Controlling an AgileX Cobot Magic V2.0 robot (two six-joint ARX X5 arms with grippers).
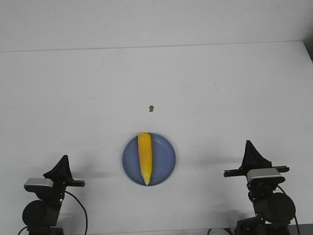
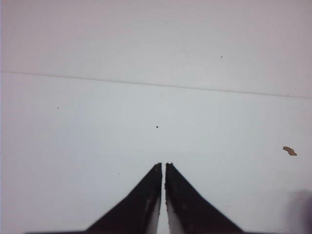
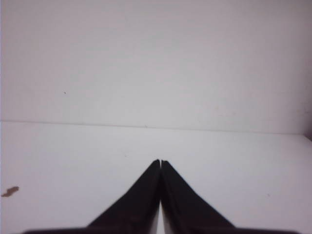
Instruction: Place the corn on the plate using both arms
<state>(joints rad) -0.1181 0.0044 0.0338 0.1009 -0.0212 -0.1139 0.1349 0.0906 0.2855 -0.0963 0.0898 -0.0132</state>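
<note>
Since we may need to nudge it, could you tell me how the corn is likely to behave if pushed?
The corn is round and tapered, so it would probably roll in a curve. It looks stiff. The plate's raised rim may stop it.

My front camera sits high behind my two arms and looks forward and down over the white desk (image 1: 205, 83). It sees far, all the way to the desk's back edge, with my left hand (image 1: 62, 157) low on one side and my right hand (image 1: 249, 143) low on the other.

The camera on my left wrist sits low and close behind my left hand (image 2: 163, 165). It looks forward along the desk toward the back wall. The camera on my right wrist looks the same way from behind my right hand (image 3: 160, 162).

All three views share one small brown speck (image 1: 151, 108) (image 2: 289, 151) (image 3: 10, 191) on the desk.
</note>
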